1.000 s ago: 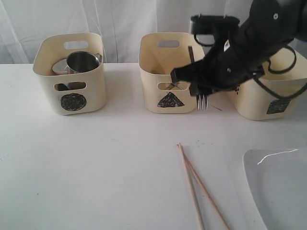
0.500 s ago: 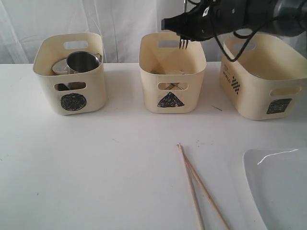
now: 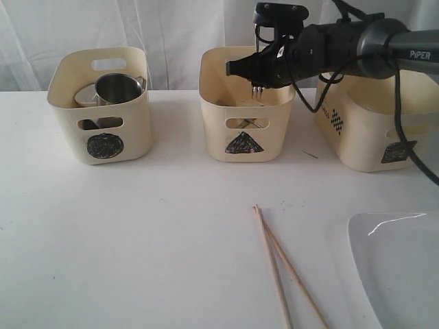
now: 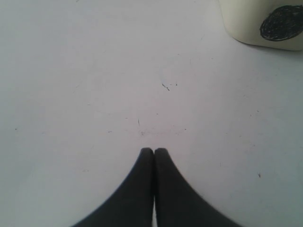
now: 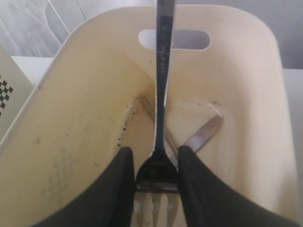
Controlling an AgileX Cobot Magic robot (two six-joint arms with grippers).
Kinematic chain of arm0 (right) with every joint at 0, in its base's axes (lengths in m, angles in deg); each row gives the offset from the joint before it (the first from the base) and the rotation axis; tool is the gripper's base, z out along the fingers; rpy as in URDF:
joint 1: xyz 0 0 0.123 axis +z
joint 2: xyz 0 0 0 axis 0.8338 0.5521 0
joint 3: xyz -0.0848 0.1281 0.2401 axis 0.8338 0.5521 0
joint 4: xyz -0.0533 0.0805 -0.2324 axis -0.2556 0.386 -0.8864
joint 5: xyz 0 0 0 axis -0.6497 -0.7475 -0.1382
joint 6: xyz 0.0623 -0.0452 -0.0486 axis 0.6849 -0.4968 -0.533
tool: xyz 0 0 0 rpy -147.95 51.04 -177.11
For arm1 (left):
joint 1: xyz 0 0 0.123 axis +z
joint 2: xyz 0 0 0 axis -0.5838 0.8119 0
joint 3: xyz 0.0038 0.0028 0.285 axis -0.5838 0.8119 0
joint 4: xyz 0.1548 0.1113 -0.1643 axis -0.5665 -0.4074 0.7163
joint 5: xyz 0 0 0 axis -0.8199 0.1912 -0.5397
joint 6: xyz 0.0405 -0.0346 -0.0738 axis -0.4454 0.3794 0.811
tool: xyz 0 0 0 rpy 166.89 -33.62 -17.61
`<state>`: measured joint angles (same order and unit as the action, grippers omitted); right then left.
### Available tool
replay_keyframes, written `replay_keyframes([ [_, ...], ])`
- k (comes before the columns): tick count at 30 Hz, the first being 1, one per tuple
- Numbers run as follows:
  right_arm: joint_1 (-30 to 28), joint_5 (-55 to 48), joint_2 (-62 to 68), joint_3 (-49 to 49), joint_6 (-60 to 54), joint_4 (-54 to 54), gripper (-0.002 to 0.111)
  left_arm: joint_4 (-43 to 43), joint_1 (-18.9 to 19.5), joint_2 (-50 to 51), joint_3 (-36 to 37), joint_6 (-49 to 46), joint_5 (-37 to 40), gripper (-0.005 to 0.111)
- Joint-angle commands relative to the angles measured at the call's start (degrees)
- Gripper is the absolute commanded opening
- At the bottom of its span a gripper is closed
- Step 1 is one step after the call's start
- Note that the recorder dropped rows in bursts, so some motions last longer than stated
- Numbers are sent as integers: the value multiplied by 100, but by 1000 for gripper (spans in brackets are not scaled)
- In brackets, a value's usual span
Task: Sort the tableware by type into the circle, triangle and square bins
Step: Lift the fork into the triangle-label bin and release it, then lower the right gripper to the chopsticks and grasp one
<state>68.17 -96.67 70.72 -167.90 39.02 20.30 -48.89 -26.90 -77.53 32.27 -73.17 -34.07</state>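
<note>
My right gripper [image 3: 255, 74] [image 5: 156, 163] is shut on the steel fork [image 5: 159, 90] by its head. It holds the fork over the open top of the triangle bin [image 3: 245, 147], tines [image 3: 257, 92] pointing down into it. More steel cutlery [image 5: 203, 134] lies on that bin's floor. The circle bin [image 3: 103, 140] at the left holds a steel mug [image 3: 118, 87]. The square bin [image 3: 384, 140] stands at the right. Wooden chopsticks [image 3: 282, 266] lie on the table near the front, beside the large white plate [image 3: 401, 264]. My left gripper [image 4: 154, 152] is shut and empty over bare table near the circle bin [image 4: 265, 23].
A white curtain [image 3: 171, 27] hangs behind the three bins. The right arm [image 3: 357, 48] and its cable [image 3: 405, 130] reach across above the square bin. The white tabletop [image 3: 137, 233] spreads in front of the bins.
The right gripper carried the fork up from in front of the triangle bin, then lowered it slightly over that bin's opening. Chopsticks, plate and bins have not moved.
</note>
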Motion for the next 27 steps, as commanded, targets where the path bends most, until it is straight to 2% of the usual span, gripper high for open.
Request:
replay_keyframes([
  [1, -28, -426, -311, -46, -61, -11, 26, 32, -39, -31, 15, 6, 6, 0],
  [6, -28, -618, -521, -46, -595, -11, 27, 32, -39, -31, 15, 6, 6, 0],
  [12, -28, -521, -534, -46, -768, -11, 41, 32, -39, -31, 15, 6, 6, 0],
  [18, -28, -1289, -673, -46, -768, -20, 41, 32, -39, -31, 15, 6, 6, 0],
  [21, -28, -2177, -974, -46, -768, -20, 41, 32, -39, -31, 15, 6, 6, 0],
  [27, -18, -5320, -1659, -29, -822, 134, 41, 32, -39, -31, 15, 6, 6, 0],
])
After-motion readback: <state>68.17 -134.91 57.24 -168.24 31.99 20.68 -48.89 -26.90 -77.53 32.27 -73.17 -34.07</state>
